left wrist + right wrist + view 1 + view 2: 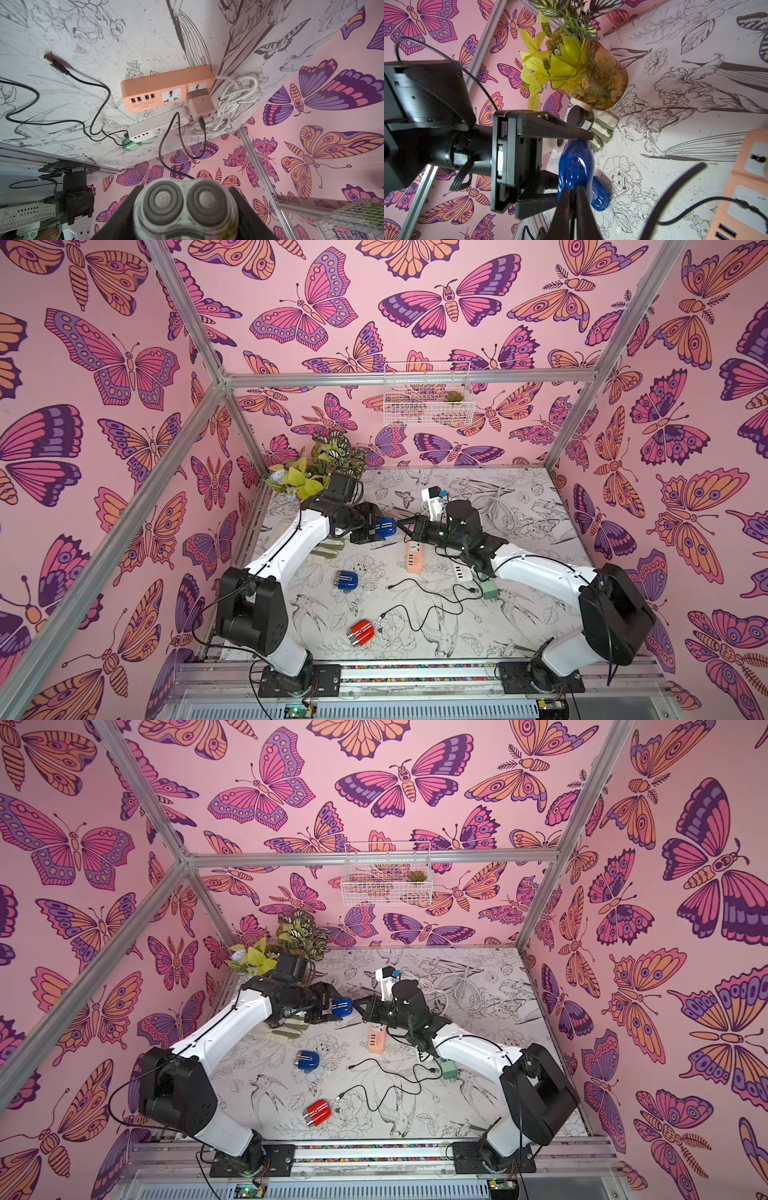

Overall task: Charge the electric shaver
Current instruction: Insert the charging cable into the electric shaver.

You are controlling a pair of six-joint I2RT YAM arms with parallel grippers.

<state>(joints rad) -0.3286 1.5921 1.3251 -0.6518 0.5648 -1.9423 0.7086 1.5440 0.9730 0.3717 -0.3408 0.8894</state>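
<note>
My left gripper (379, 528) (185, 200) is shut on a blue electric shaver (385, 527) (342, 1006) and holds it above the table, its twin round heads (185, 204) facing the left wrist camera. My right gripper (402, 526) (572, 192) is shut on the plug of a black cable (166, 145), with its tips against the shaver's blue tail end (576, 164). That cable runs back to a beige adapter (199, 106) plugged into the orange power strip (413, 556) (166, 91). The plug itself is hidden between the fingers.
A second blue shaver (345, 580) and a red shaver (360, 632) lie on the table. Loose black cables (424, 593), a white power strip (461, 572) and a green adapter (488, 589) lie near my right arm. A plant vase (591, 83) and coiled white cord (498, 506) are at the back.
</note>
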